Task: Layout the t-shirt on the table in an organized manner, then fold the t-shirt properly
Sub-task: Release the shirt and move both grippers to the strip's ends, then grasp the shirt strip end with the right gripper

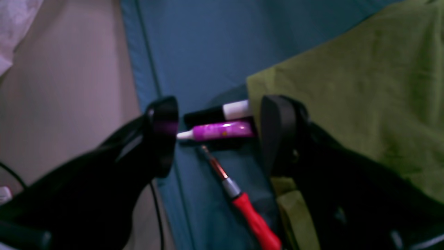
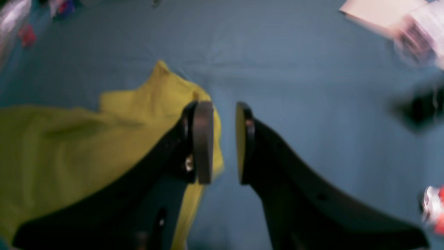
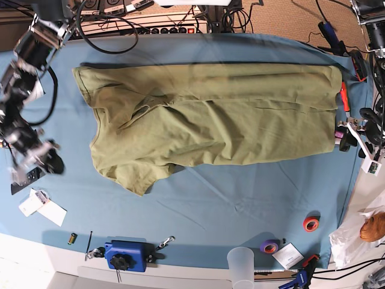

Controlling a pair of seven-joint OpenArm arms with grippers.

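The olive-green t-shirt [image 3: 210,117] lies spread across the teal table [image 3: 240,198], hem to the right, one sleeve pointing toward the front left. My left gripper [image 1: 222,139] hovers open and wide at the shirt's right edge [image 1: 364,86], over the table's edge and some pens, holding nothing. In the base view the left gripper [image 3: 352,129] sits at the far right. My right gripper [image 2: 223,142] is open with a narrow, bare gap, left of a sleeve [image 2: 104,139]. In the base view the right gripper [image 3: 51,161] hangs left of the shirt.
A purple marker [image 1: 222,130], a black-and-white marker [image 1: 222,111] and a red screwdriver [image 1: 256,222] lie by the shirt's right edge. Along the front stand a blue clamp block [image 3: 126,255], a plastic cup [image 3: 242,265], two tape rolls [image 3: 311,224] and paper slips [image 3: 45,208].
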